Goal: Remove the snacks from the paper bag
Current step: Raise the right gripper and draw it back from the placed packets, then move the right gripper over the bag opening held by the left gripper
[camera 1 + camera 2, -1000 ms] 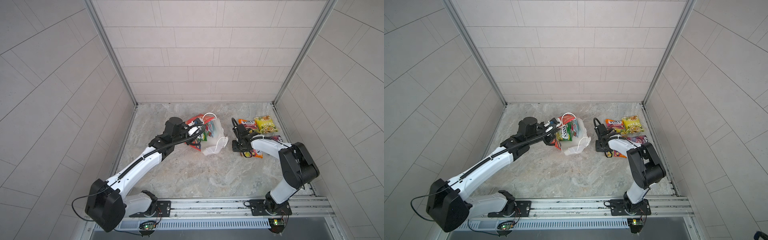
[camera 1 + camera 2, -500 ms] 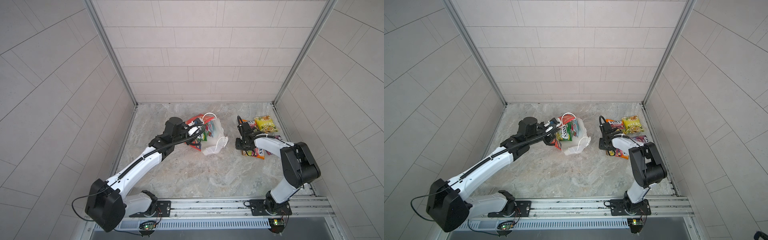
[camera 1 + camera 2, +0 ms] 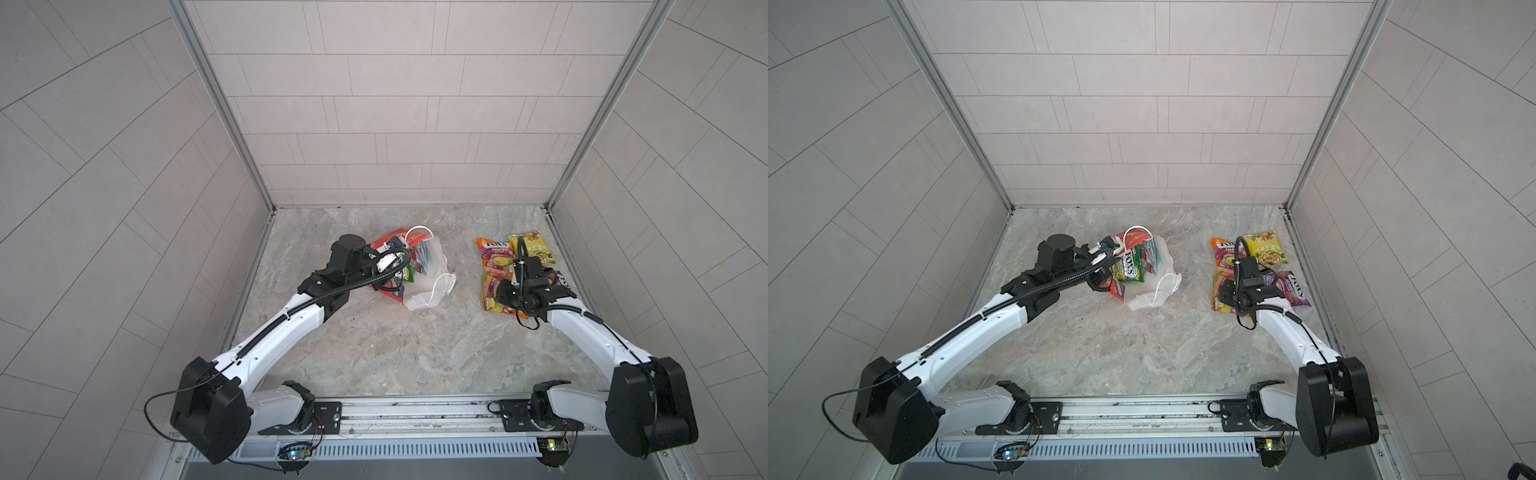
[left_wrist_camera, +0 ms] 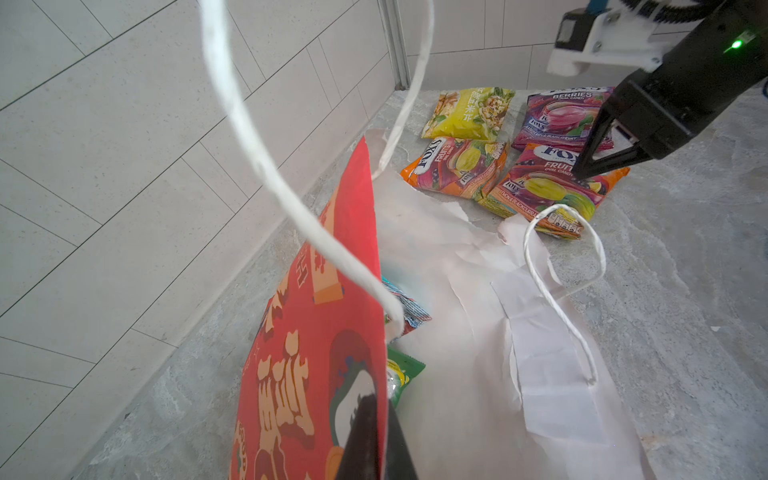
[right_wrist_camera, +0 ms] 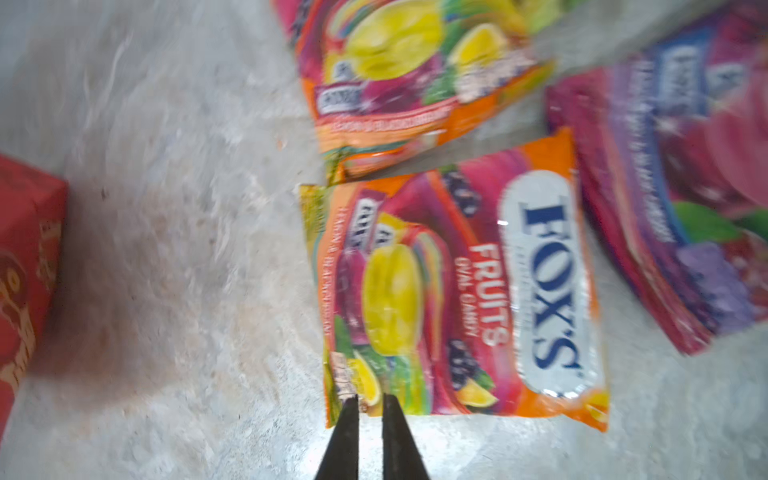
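Work stands partway: left gripper (image 4: 378, 411) pinches the red wall of the paper bag (image 4: 316, 332), a green packet (image 3: 1128, 268) and blue packet (image 3: 1153, 257) inside (anything beneath is hidden). Further right, the right gripper (image 5: 370, 401), jaws almost together, sits at the corner of an orange packet (image 5: 457, 299) beside three other packets (image 3: 534, 247); grip unclear. Next, probably: reach into the bag.

We see bright, even light and soft shadows; the right wrist view smears the packets (image 5: 457, 291) (streaked, lettering still legible).
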`<state>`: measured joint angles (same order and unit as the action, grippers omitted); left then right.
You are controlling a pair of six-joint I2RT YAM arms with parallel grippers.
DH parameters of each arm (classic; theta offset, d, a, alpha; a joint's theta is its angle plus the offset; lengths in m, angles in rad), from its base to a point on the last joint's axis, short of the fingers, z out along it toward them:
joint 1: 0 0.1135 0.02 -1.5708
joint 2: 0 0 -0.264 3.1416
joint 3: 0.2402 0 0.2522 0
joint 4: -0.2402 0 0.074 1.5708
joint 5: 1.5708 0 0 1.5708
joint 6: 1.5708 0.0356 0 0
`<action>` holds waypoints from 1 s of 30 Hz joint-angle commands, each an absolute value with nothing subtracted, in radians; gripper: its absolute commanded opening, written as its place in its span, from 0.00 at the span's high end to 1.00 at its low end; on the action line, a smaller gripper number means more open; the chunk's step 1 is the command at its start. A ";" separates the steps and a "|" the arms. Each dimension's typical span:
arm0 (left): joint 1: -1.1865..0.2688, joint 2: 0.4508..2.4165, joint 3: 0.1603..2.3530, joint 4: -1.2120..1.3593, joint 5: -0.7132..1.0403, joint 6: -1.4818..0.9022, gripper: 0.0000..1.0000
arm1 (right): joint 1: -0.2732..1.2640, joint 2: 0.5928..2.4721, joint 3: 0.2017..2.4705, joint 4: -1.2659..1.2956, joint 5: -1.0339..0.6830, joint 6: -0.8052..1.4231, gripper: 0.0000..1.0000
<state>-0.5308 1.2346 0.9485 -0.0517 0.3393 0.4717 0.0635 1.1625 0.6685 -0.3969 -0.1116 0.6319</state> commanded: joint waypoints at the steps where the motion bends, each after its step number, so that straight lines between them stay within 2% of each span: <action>1: -0.537 1.244 0.957 -0.038 0.351 0.477 1.00 | 0.018 1.112 0.574 -0.365 -0.142 0.713 0.92; 6: -0.537 1.241 0.953 -0.034 0.349 0.479 1.00 | -0.037 1.089 0.508 -0.357 -0.140 0.721 0.92; 21: -0.537 1.233 0.953 -0.039 0.353 0.481 1.00 | -0.146 1.279 0.531 -0.275 -0.162 0.732 0.87; 30: -0.537 1.228 0.952 -0.037 0.353 0.479 1.00 | -0.183 1.247 0.551 -0.294 -0.221 0.726 0.82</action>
